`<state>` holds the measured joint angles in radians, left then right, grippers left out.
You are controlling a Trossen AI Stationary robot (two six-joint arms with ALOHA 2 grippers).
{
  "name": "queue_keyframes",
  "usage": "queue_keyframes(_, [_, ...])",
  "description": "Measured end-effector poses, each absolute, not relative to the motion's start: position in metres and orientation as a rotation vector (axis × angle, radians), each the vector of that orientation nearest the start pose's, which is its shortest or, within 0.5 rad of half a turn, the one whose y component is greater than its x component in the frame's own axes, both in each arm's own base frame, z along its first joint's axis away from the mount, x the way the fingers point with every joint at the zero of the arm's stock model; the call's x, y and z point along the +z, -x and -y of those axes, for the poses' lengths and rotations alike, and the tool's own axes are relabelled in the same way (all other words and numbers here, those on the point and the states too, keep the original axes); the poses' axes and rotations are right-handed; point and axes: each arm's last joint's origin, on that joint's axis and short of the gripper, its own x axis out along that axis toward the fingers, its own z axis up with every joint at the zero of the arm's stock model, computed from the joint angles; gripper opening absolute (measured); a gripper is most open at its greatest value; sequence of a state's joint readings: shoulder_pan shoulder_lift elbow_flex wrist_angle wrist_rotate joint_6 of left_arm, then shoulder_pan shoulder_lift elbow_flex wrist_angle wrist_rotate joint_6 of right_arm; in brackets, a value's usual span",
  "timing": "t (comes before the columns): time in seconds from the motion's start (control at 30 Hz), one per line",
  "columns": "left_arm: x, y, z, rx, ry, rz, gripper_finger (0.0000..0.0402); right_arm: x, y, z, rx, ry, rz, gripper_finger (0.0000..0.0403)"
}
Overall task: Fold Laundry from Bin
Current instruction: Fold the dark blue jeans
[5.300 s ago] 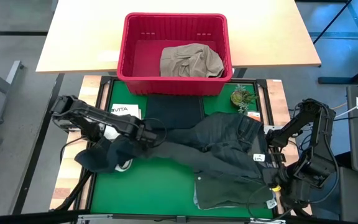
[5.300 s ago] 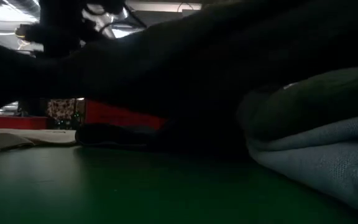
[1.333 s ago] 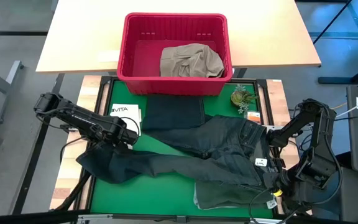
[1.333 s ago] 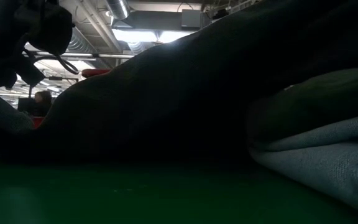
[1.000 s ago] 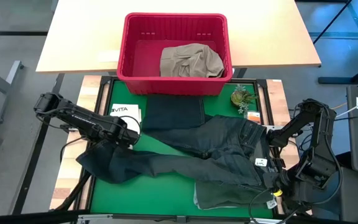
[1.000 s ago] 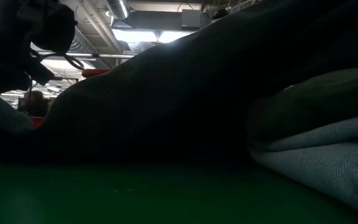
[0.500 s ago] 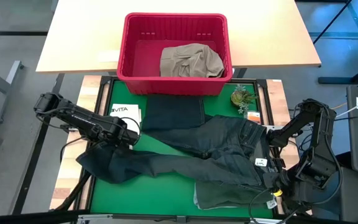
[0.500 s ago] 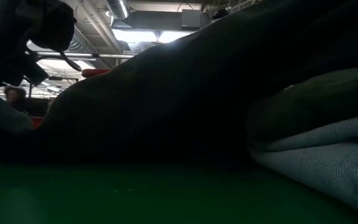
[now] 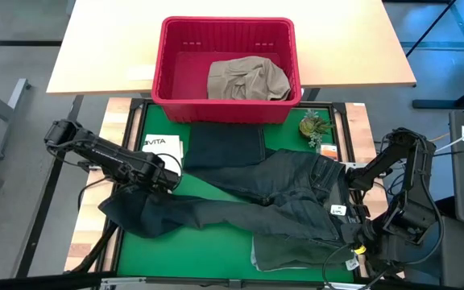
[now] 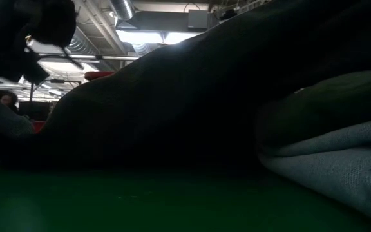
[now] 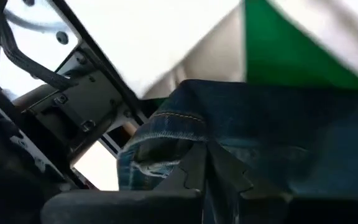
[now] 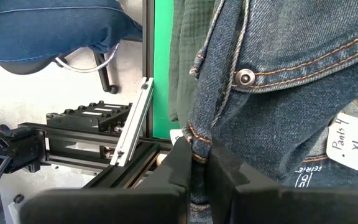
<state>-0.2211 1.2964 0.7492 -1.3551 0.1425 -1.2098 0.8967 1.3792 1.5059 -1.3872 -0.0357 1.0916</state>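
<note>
Left gripper pinched shut on jeans leg cuff. Right gripper pinched shut on jeans waist edge. Jeans flat between grippers, not folded yet. Folded dark piece past jeans, done. Beige piece waits in bin beyond. Cuff hangs over mat edge; bare green room nearby for folding.

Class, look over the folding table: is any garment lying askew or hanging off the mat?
Yes. The jeans lie diagonally, and one leg's hem spills past the green mat at its left edge, pinched there by the left claw.
</note>
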Motion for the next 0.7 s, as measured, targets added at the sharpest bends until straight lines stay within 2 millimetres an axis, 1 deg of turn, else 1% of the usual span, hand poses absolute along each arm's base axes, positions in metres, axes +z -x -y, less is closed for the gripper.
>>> queue_keyframes(0.1, [0.209, -0.161, 0.039, 0.900, 0.720, -1.734, 0.0001, 0.361, -0.145, -0.184, 0.083, -0.368, -1.435, 0.0026])
queue_keyframes(0.17, [0.228, -0.169, 0.039, 0.898, 0.695, -1.669, 0.0001, 0.361, -0.145, -0.185, 0.096, -0.375, -1.452, 0.0026])
queue_keyframes(0.23, [0.249, -0.176, 0.038, 0.902, 0.670, -1.588, 0.0001, 0.361, -0.144, -0.185, 0.109, -0.384, -1.471, 0.0026])
queue_keyframes(0.33, [0.281, -0.181, 0.033, 0.944, 0.612, -1.470, 0.0001, 0.361, -0.143, -0.186, 0.130, -0.396, -1.500, 0.0026])
queue_keyframes(0.4, [0.299, -0.186, 0.028, 0.947, 0.608, -1.356, 0.0001, 0.361, -0.143, -0.186, 0.140, -0.402, -1.512, 0.0026])
queue_keyframes(0.47, [0.314, -0.186, 0.022, 0.964, 0.602, -1.256, 0.0000, 0.361, -0.143, -0.186, 0.143, -0.403, -1.516, 0.0026])
queue_keyframes(0.57, [0.327, -0.186, 0.015, 0.972, 0.627, -1.193, 0.0000, 0.362, -0.143, -0.186, 0.146, -0.404, -1.518, 0.0026])
queue_keyframes(0.7, [0.327, -0.188, 0.015, 0.930, 0.658, -1.200, 0.0000, 0.361, -0.143, -0.186, 0.141, -0.401, -1.512, 0.0026])
